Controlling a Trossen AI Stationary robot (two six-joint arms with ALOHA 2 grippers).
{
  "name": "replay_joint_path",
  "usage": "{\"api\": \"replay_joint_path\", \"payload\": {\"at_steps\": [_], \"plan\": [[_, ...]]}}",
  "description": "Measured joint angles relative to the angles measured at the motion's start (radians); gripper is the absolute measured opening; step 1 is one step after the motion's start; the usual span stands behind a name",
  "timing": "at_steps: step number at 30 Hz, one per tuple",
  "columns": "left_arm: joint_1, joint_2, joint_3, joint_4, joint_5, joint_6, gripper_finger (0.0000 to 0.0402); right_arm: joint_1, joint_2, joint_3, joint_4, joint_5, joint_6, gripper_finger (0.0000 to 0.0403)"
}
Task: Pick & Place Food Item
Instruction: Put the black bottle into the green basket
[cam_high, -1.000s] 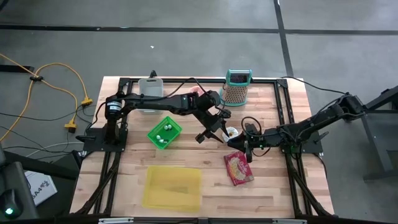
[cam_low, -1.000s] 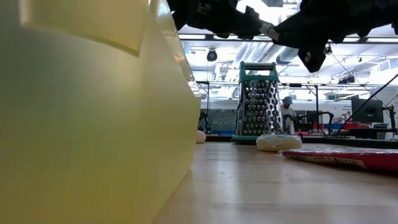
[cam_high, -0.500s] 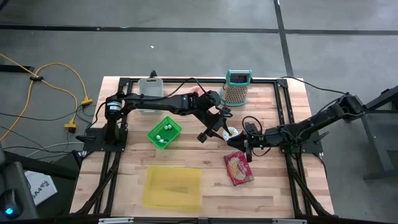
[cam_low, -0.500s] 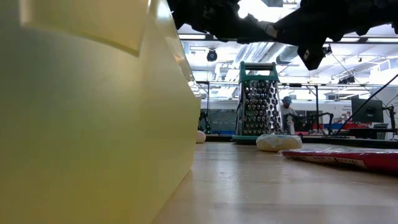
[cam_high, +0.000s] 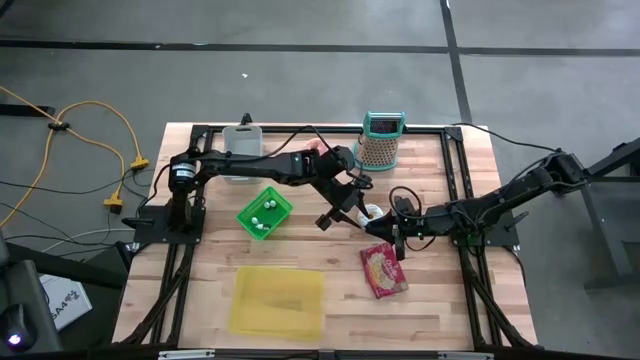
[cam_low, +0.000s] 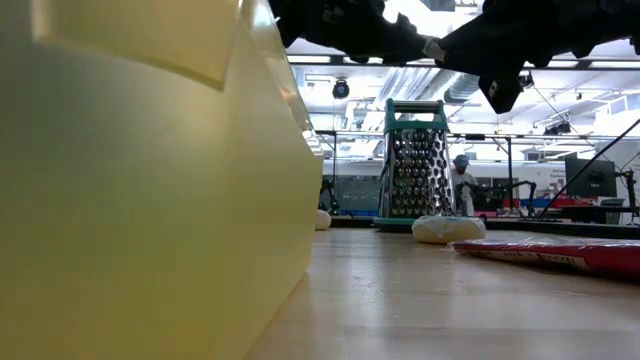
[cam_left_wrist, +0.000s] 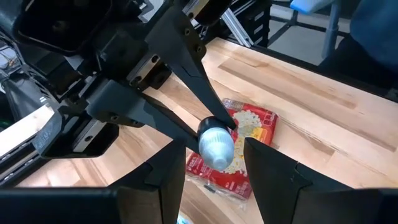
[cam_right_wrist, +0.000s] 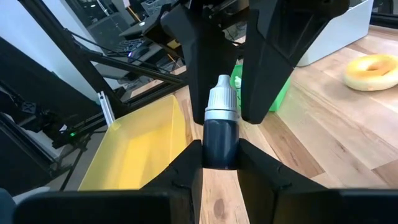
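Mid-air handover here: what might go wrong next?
1. The left hand stands open around only the cap of the bottle; a grip there may slip.
2. If the right hand, shut on the bottle, lets go early, it probably drops near the red bag.
3. The hands sit very close and might knock.

item: your dark bottle (cam_right_wrist: 221, 134), grey cap (cam_left_wrist: 216, 143)
pose: lifted off table, lying level
place: mid-table, nearer the right edge
hold: pinched at base
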Motion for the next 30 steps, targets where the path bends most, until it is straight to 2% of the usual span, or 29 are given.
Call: {"api": "replay_joint_path", "payload": {"at_steps": [18, 30], "plan": [[-0.009, 0.0, 0.0, 0.028, 0.006, 0.016, 0.0154, 0.0, 0.0, 0.0, 0.0, 0.0, 0.0, 0.0075], [-0.009, 0.0, 0.0, 0.028, 0.005, 0.016, 0.0099, 0.0, 0.0, 0.0, 0.0, -0.001, 0.0, 0.0075]]}}
